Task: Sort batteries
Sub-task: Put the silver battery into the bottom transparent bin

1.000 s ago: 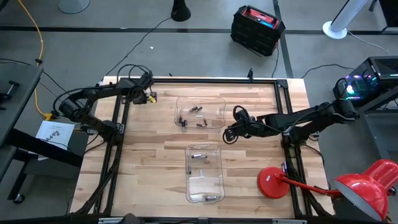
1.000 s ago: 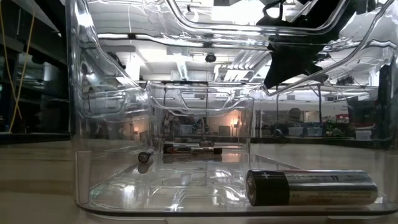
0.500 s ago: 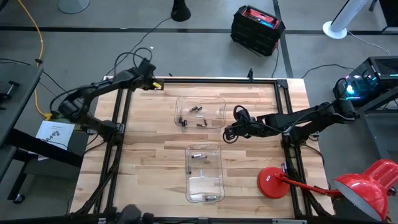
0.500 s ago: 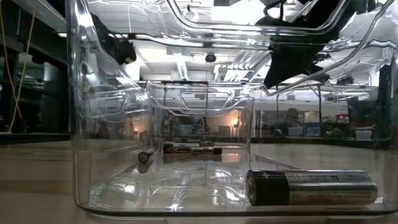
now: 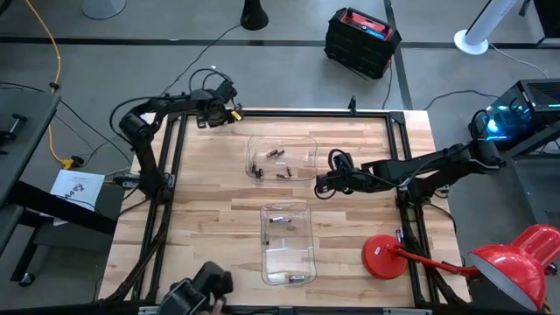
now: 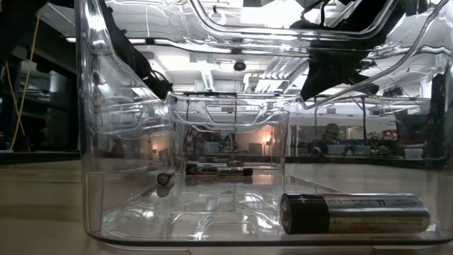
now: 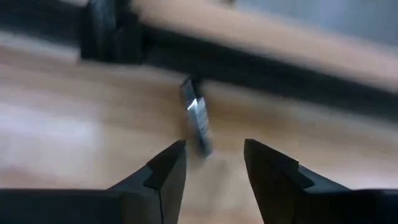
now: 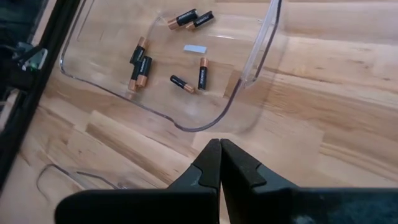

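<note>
Metal-cased batteries (image 8: 200, 73) | loc: in clear far bin (image 5: 308, 144) on worktop (image 5: 210, 219) | rigid, light, slick, roll; grip mid-body across dia. | L fingers (image 7: 168, 168) apart, far-left corner | R fingers (image 8: 211, 163) together, beside bin

No legible text, battery (image 6: 354, 214) label print too faint to read, no brand discernible

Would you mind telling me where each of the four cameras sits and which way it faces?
High: overhead, straight down; both arms, far tray, near tray.
Low: table height, looking through the near tray at a battery.
Left wrist: left gripper open over wood.
Right wrist: right gripper shut beside the far tray, shared with high.
</note>
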Controlling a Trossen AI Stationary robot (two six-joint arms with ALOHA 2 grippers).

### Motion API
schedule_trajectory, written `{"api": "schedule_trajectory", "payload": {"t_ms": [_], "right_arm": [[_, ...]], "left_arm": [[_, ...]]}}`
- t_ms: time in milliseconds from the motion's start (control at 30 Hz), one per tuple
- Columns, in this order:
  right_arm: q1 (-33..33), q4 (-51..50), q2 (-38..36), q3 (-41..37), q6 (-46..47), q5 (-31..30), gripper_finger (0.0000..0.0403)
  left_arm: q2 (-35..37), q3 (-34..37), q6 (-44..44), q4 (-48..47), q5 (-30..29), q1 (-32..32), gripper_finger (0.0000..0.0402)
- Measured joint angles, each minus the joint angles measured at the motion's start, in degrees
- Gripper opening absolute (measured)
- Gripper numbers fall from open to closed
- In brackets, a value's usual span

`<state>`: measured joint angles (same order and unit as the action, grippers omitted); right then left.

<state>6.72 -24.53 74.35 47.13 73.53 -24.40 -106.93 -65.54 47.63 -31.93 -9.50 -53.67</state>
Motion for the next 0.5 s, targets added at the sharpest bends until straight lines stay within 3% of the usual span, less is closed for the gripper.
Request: {"api": "schedule_trajectory", "payload": {"t_ms": [133, 500], "right_arm": [[0.04, 0.02, 0.0, 0.0, 1.25, -0.32, 0.0], [0.04, 0.02, 0.0, 0.0, 1.07, -0.67, 0.0]], "left_arm": [[-0.83, -0.52, 2.24, 5.68, -0.12, 0.04, 0.0158], [-3.38, -0.58, 3.87, 0.11, -0.04, -0.59, 0.0133]]}}
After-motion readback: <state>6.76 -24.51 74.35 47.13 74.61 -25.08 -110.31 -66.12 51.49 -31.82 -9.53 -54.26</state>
